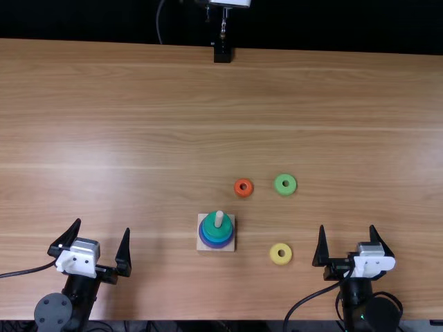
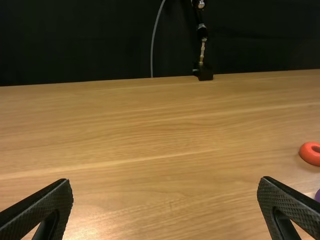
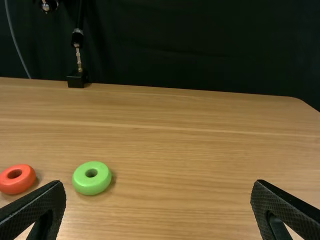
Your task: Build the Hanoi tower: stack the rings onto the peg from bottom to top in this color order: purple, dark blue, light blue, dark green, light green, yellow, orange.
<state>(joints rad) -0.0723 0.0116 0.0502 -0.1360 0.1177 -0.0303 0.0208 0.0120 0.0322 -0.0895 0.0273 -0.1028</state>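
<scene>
In the top view my left gripper [image 1: 104,233] stands open left of the peg base [image 1: 227,243]; my right gripper [image 1: 347,235] is open at the right. On the peg [image 1: 219,218] a dark green ring [image 1: 211,230] lies over blue and purple rings. Loose on the table are an orange ring [image 1: 243,187], a light green ring [image 1: 285,184] and a yellow ring [image 1: 280,254]. The left wrist view has my left gripper [image 2: 166,205] and the orange ring [image 2: 311,153]. In the right wrist view are my right gripper [image 3: 158,207], the light green ring [image 3: 92,178] and the orange ring [image 3: 17,179].
A black clamp with a metal stand [image 1: 222,53] sits at the far edge of the wooden table [image 1: 124,104]. Black cables run beside both arms near the front edge.
</scene>
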